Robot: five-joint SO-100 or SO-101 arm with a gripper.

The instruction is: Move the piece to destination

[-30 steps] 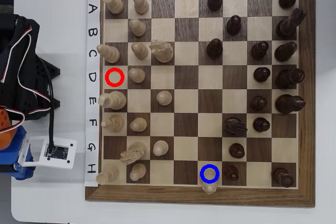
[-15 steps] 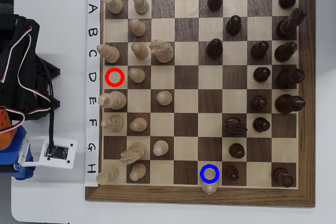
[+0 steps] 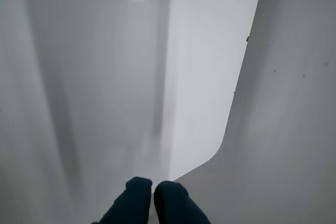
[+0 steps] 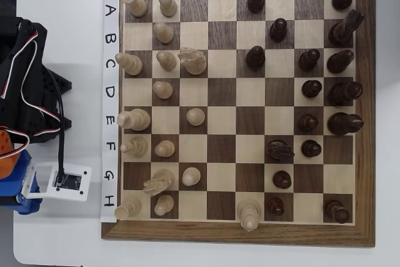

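Note:
The piece (image 4: 250, 213), pale cream and slender, stands on the row H, column 5 square at the bottom edge of the chessboard (image 4: 237, 234) in the overhead view. No ring shows on the board, so the destination is not marked in view. My arm (image 4: 28, 98) sits folded off the board's left side, far from the piece. In the wrist view my gripper (image 3: 153, 195) shows two dark blue fingertips (image 3: 137, 192) pressed together with nothing between them, above bare white table.
Pale pieces fill columns 1 to 3 and dark brown pieces columns 5 to 8. A dark piece (image 4: 275, 205) stands right beside the piece. A white camera box (image 4: 60, 181) and cables (image 4: 25, 60) lie left of the board. The table's rounded corner (image 3: 218, 150) shows in the wrist view.
The red ring at D1 and the blue ring at H5 have gone from the overhead view. Pieces and arm have not moved.

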